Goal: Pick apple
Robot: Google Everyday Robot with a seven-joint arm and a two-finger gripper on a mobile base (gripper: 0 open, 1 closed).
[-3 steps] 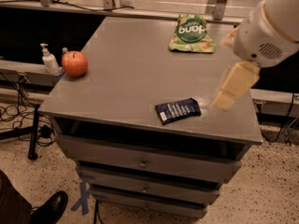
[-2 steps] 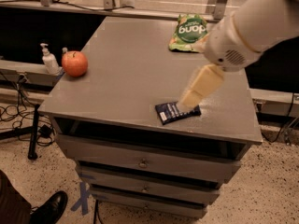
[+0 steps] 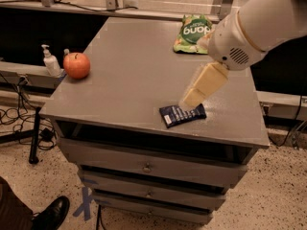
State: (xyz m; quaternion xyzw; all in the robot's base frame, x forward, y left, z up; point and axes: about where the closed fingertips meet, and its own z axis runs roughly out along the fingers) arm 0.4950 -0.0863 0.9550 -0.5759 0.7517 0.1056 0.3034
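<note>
The apple (image 3: pixel 76 65) is round, red-orange and glossy, standing near the left edge of the grey table top (image 3: pixel 129 75). My gripper (image 3: pixel 193 97) hangs from the white arm that enters from the upper right. It hovers over the front right part of the table, high above a dark blue snack packet (image 3: pixel 182 115). The gripper is far to the right of the apple and holds nothing that I can see.
A green snack bag (image 3: pixel 193 33) lies at the back right of the table. A white pump bottle (image 3: pixel 50 61) stands on a ledge left of the apple. Drawers (image 3: pixel 148 166) sit below the top. Cables and a black shoe (image 3: pixel 50 214) are on the floor at left.
My arm and gripper have swung left, from the table's right edge to above the dark blue packet. The apple, bag and packet have not moved.
</note>
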